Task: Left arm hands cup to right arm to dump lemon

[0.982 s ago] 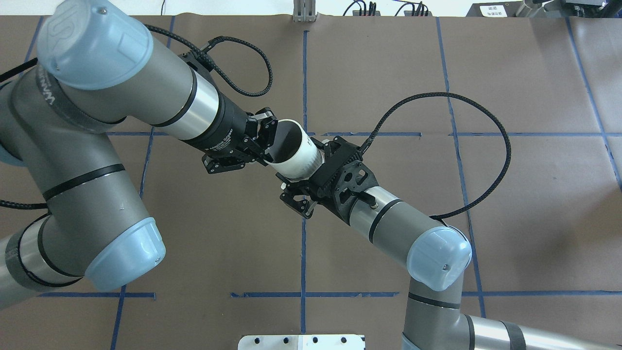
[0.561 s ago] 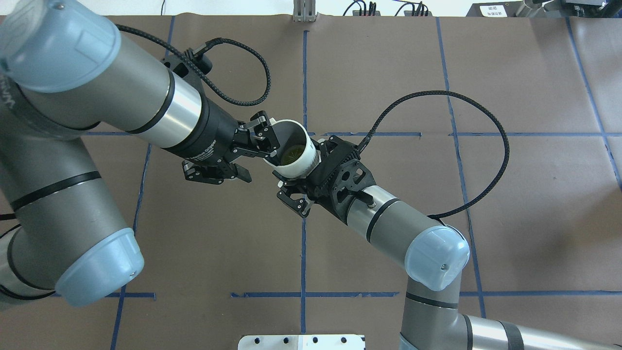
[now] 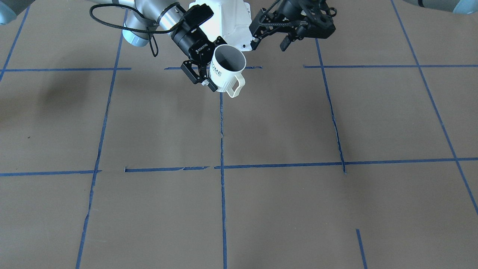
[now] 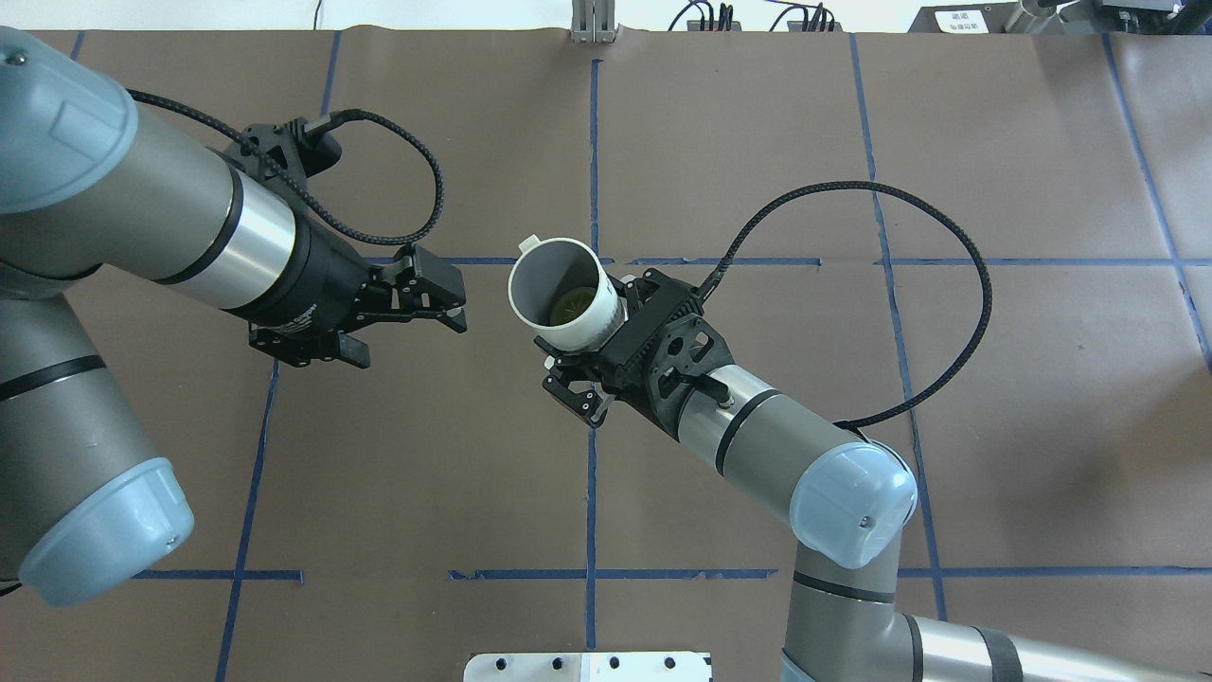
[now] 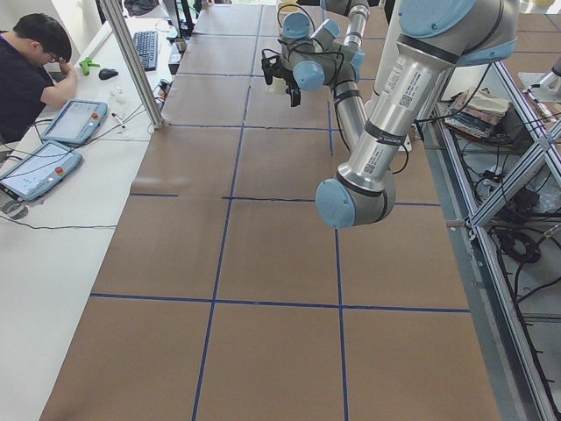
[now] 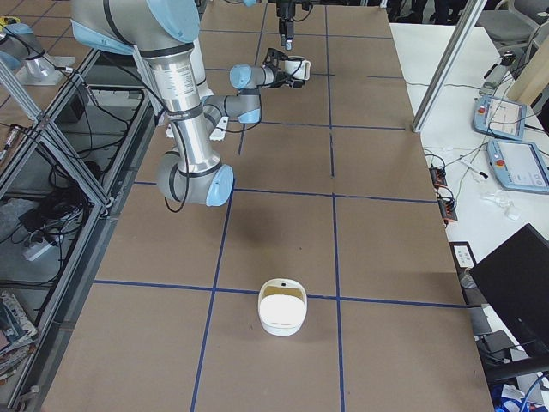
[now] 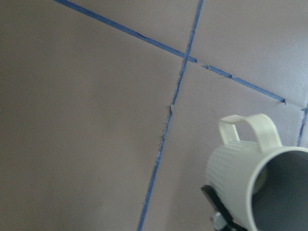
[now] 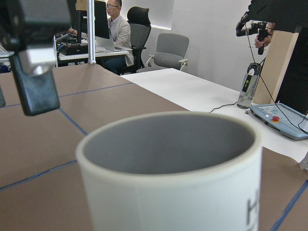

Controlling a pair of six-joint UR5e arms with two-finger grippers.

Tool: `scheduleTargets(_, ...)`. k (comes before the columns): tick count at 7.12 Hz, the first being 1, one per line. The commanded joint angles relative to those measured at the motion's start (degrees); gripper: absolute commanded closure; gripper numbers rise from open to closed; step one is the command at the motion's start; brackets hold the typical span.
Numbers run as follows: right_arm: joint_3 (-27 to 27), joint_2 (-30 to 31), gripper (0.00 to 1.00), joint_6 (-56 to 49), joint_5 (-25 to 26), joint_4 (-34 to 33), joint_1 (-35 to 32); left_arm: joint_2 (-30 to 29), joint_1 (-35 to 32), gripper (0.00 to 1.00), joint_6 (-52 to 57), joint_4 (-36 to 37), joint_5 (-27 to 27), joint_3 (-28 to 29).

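Note:
The white ribbed cup (image 4: 549, 279) with "HOME" lettering is held tilted above the table, and a yellow-green lemon piece (image 4: 571, 305) lies inside it. My right gripper (image 4: 592, 336) is shut on the cup's lower body. In the front view the cup (image 3: 226, 74) sits in the right gripper (image 3: 213, 63) with its handle pointing away from the robot. My left gripper (image 4: 412, 336) is open and empty, a short way left of the cup's mouth. The left wrist view shows the cup (image 7: 240, 178) at lower right. The right wrist view is filled by its rim (image 8: 168, 192).
Brown paper with blue tape lines (image 4: 592, 455) covers the table. A white container (image 6: 283, 306) stands on the table far from the arms, towards the robot's right end. An operator (image 5: 31, 61) sits at a side desk with tablets. The robot's white base plate (image 4: 587, 666) is at the near edge.
My left gripper has let go of the cup's rim and drawn back to the left, open. The right gripper still holds the cup in about the same place.

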State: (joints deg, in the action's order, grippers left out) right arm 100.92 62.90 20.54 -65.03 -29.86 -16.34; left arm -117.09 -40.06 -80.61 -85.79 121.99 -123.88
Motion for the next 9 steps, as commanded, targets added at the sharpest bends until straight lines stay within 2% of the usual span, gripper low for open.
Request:
scheduleTargets(1,-0.02,1.69,0.98,4.82,2.08,-0.12,-1.31,3.96,-1.68,0.0,15.59,7.44,-2.26,0.31)
scheduleTargets(2,-0.02,2.57,0.98,10.6,3.92,-0.03,-3.32,6.06,-1.69,0.0,22.1,10.01,-4.11,0.39)
scheduleTargets(3,-0.28,3.79,0.98,15.79,3.68,-0.29,-6.91,8.6,-3.0,0.0,25.47,9.94,-4.39,0.31)
scheduleTargets(5,-0.72,7.13,0.99,19.34,3.33,-3.17,-12.81,9.07,-3.36,0.0,25.07,9.86,-6.67,0.39)
scheduleTargets(6,-0.55,9.32,0.96,25.63,2.37,-3.1,-14.84,9.07,-3.27,0.0,24.8,9.77,-6.68,0.39)
scheduleTargets(8,1.28,14.14,0.98,27.53,-10.5,-2.84,-24.31,8.89,-3.01,0.0,24.54,9.51,-6.59,1.88)
scheduleTargets(9,3.65,18.62,1.0,27.54,-12.04,-2.75,-27.13,8.28,-2.83,0.0,21.67,9.16,-6.59,2.5)
